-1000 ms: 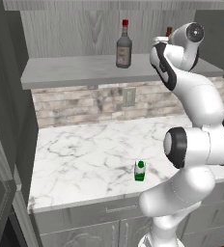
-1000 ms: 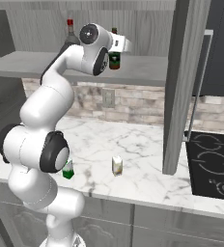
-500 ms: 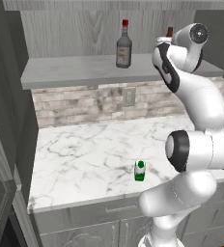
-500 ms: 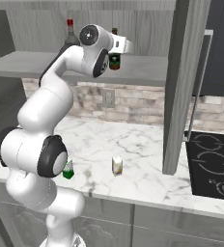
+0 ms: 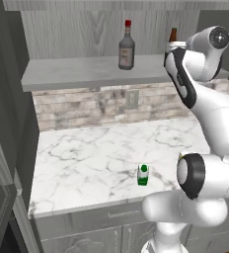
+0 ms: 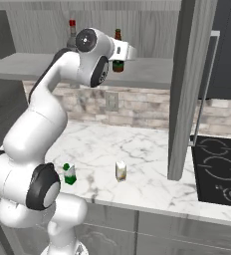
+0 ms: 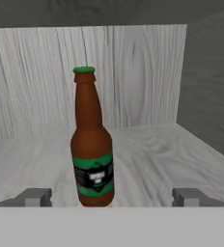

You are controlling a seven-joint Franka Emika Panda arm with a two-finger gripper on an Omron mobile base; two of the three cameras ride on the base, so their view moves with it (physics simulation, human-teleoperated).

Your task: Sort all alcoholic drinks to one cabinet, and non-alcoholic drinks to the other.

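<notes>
The brown bottle (image 7: 92,144) with its green label stands upright on the wide cabinet's grey shelf (image 7: 147,149), near the right end wall. My gripper (image 7: 112,197) is open, one fingertip on each side of the bottle's base and short of it, touching nothing. From the right base view the gripper (image 6: 131,53) hovers just in front of the brown bottle (image 6: 118,63). The clear bottle (image 5: 127,47) with a red cap stands further left on the same shelf (image 5: 77,71). On the marble counter stand the green and white carton (image 5: 143,175) and the cream-yellow carton (image 6: 120,171).
The tall grey panel (image 6: 184,89) is the cabinet's open door, hanging above the counter. A black cooktop (image 6: 219,169) lies at the right. The marble counter (image 5: 87,158) has free room around both cartons.
The arm's upper joints have swung right and the hand has drawn back a little from the brown bottle. The bottle stays where it stood on the shelf.
</notes>
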